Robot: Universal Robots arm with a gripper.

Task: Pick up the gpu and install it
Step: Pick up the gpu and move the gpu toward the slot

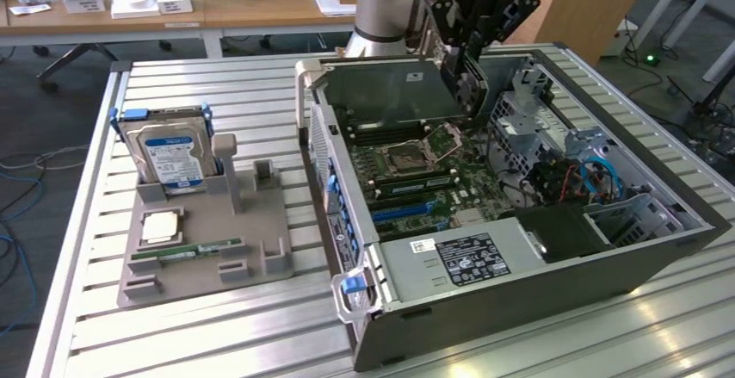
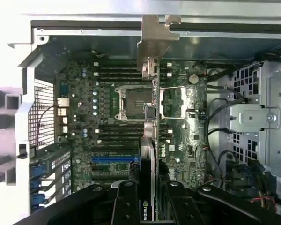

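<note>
The gpu [image 1: 388, 94] hangs over the open computer case [image 1: 540, 296], above the motherboard [image 1: 431, 167]. It is a flat dark card, and my gripper [image 1: 466, 70] is shut on its upper edge. In the wrist view the gpu [image 2: 151, 140] appears edge-on, running away from my gripper [image 2: 152, 190] toward the case wall. Its silver end bracket [image 2: 153, 42] is at the far end. Beneath it lie the CPU socket [image 2: 131, 101] and a blue slot [image 2: 113, 159]. The card is clear of the board.
On the exterior view's left a grey holder [image 1: 213, 253] carries a hard drive [image 1: 172, 156], a green RAM stick [image 1: 186, 251] and a CPU chip [image 1: 161, 226]. Inside the case are a power supply [image 1: 466, 262], a drive cage [image 1: 540, 120] and cables [image 1: 591, 180]. Desks stand behind.
</note>
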